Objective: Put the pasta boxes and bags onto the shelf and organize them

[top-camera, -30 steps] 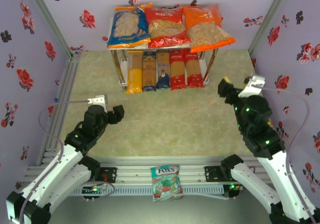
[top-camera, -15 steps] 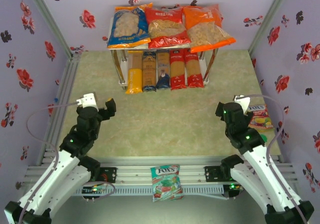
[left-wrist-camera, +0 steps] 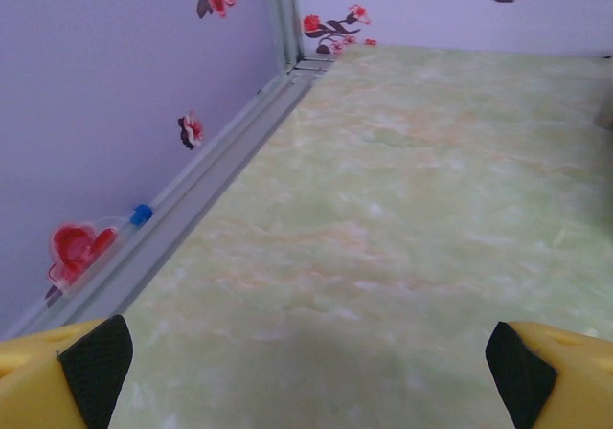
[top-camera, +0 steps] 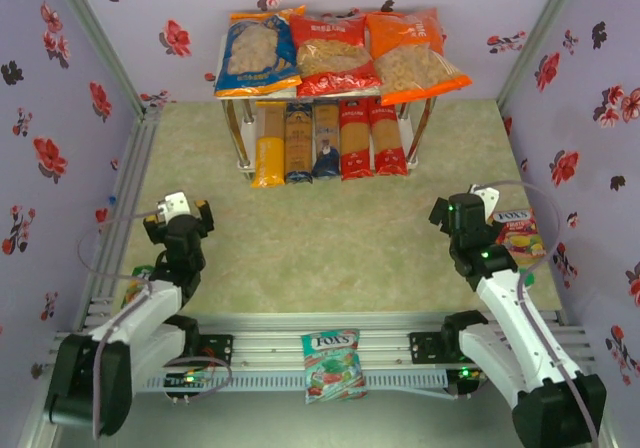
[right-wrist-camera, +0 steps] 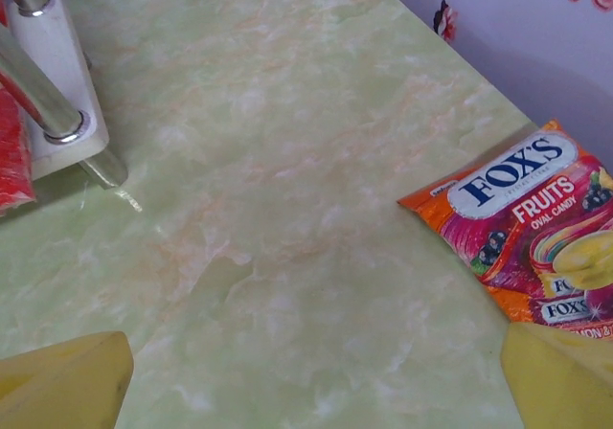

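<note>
Left arm [top-camera: 150,303] retracted, 3 windowed bags [top-camera: 330,56] atop shelf [top-camera: 234,123], 5 boxes [top-camera: 327,140] below

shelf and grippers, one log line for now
white two-tier shelf: three plastic pasta bags top, five spaghetti packs below | left gripper open | right gripper open

3 bags [top-camera: 333,56] flat atop shelf [top-camera: 236,126], 5 spaghetti packs [top-camera: 327,140] side-by-side on btm tier.

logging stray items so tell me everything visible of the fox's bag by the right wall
The FOX'S bag is glossy plastic, orange and magenta, with a white oval logo, "FRUITS OVAL CANDY" and printed berries. It lies flat on the green marbled table beside the right wall. A yellow fingertip of the open right gripper hides its near corner.
</note>
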Motion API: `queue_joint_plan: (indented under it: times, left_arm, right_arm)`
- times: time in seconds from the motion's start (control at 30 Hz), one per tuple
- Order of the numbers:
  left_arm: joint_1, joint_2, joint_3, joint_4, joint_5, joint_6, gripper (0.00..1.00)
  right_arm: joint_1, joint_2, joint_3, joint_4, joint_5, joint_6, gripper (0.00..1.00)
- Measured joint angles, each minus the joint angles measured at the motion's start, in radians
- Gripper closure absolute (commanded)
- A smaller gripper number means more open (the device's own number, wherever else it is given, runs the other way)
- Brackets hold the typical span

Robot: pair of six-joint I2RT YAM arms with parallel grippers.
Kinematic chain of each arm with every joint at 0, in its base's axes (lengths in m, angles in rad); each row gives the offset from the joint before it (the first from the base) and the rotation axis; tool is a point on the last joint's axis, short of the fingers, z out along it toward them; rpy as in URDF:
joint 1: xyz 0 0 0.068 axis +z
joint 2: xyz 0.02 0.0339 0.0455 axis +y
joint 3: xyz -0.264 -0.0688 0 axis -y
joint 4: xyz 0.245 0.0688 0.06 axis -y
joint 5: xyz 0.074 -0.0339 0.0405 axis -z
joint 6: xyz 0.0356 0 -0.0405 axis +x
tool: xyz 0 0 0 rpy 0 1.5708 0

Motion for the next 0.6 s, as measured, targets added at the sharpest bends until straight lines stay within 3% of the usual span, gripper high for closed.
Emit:
queue_joint_plan:
  times: [0.33,0.6]
  left_arm:
    - [0.039,0.493,-0.029,0.544,0.051,0.125,0.00]
    - [0.037,0.539,-0.014,0.669,0.133,0.185,0.00]
  right_arm:
    - [-0.046,0.011,-0.022,0.093,-0.023,-0.019,0.01]
    - [-0.072,0.024,-0.064,0.204,-0.005,-0.049,0.01]
